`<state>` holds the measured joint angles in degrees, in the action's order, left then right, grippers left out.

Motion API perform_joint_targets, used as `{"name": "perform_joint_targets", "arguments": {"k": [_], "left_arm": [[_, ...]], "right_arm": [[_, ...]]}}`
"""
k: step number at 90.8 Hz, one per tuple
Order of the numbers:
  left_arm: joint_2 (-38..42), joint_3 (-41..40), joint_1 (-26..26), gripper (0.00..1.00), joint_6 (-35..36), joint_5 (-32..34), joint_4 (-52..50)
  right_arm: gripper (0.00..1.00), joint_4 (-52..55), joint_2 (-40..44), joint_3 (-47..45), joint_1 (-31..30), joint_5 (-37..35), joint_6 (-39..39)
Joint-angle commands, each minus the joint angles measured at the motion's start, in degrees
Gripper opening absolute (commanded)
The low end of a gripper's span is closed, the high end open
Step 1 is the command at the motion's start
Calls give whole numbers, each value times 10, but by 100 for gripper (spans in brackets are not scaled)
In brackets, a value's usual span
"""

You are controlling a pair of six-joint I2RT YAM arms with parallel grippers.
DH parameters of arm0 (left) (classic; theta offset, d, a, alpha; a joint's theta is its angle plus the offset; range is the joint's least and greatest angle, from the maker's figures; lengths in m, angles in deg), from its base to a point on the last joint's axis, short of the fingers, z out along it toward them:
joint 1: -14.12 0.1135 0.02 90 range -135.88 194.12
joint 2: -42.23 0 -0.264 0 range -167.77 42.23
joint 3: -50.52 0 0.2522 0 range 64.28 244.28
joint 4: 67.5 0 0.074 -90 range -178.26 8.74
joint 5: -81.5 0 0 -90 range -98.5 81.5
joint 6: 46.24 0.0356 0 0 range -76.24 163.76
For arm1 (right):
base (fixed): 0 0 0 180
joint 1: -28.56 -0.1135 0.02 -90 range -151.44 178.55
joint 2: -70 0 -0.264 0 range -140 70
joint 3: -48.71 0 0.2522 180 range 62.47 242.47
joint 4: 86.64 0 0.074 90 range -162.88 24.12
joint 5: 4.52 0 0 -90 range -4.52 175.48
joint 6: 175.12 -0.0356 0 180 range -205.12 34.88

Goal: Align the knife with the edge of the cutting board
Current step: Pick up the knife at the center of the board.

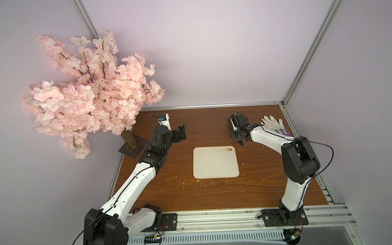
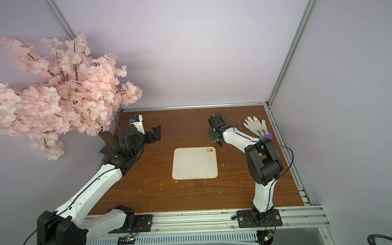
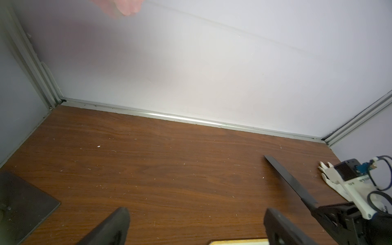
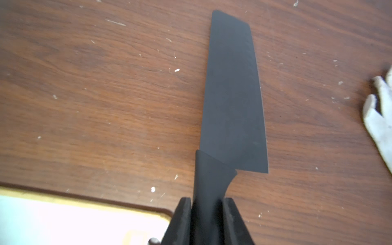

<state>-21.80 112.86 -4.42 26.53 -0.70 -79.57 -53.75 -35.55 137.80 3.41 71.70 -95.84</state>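
Note:
The knife [image 4: 233, 95] is all black with a broad blade, and it is held above the wood just beyond the cutting board's holed corner. My right gripper [image 4: 206, 201] is shut on its slim handle. In the left wrist view the blade [image 3: 286, 178] shows as a thin dark strip. The right gripper [image 1: 237, 137] covers most of the knife in both top views. The cream cutting board [image 1: 215, 163] [image 2: 194, 164] lies flat mid-table. My left gripper [image 3: 196, 222] [image 1: 182, 132] hovers open and empty, left of the board's far side.
A white glove [image 1: 271, 123] and a purple fork [image 1: 283, 131] lie at the back right by the wall. A pink blossom tree [image 1: 87, 93] on a dark base plate [image 1: 132, 148] fills the back left corner. Metal rails border the table.

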Motion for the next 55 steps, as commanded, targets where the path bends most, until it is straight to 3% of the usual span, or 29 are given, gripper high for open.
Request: {"name": "perform_joint_targets", "arguments": {"k": [1,55], "left_arm": [[-2,1,-7,100,7,5,-5],[-6,2,-13,100,9,8,-7]], "right_arm": [[9,-2,26,-9,-9,-11,-20],[10,-27,3,-74,-54,-20,-50]]}}
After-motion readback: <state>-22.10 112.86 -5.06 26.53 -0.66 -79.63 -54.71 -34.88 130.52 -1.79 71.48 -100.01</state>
